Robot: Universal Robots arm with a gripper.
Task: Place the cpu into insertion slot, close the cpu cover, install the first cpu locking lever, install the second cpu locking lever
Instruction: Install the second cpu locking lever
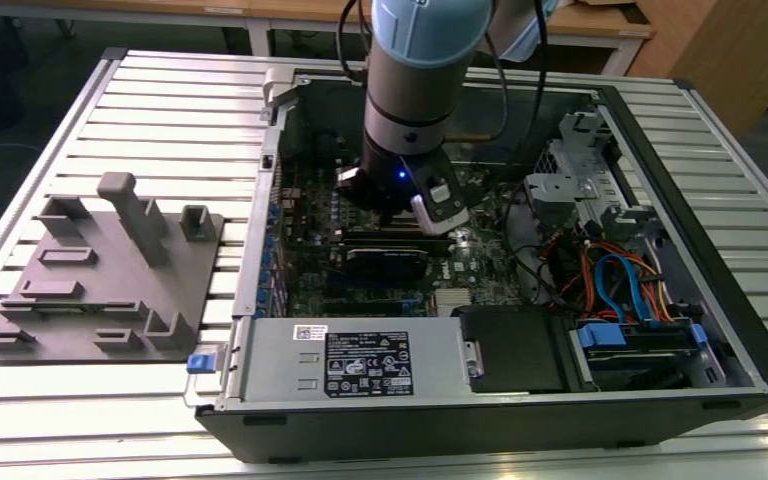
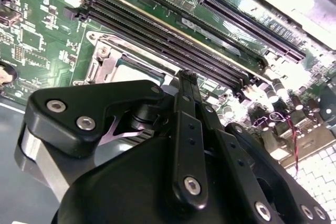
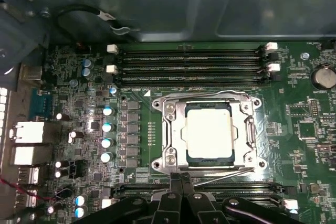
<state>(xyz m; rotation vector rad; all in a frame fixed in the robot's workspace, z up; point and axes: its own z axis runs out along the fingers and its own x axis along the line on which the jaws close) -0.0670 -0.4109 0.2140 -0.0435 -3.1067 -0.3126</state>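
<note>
pincer (image 3: 181,178) reaches down into the open case (image 1: 704,300), its fingers pressed together at the near edge of the slot (image 3: 169,167), by a thin lever (image 3: 220,176) lying there. cpu (image 3: 209,132) sits flat in the slot on the green board (image 3: 294,145), with the silver cover (image 3: 243,125) closed around it, its top showing through the window.

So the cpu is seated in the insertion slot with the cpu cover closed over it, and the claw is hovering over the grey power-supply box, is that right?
Not quite. The first wrist view shows the claw at the edge of the insertion slot, not over the power-supply box. The rest holds: the cpu sits in the slot with the cpu cover closed over it.
</note>
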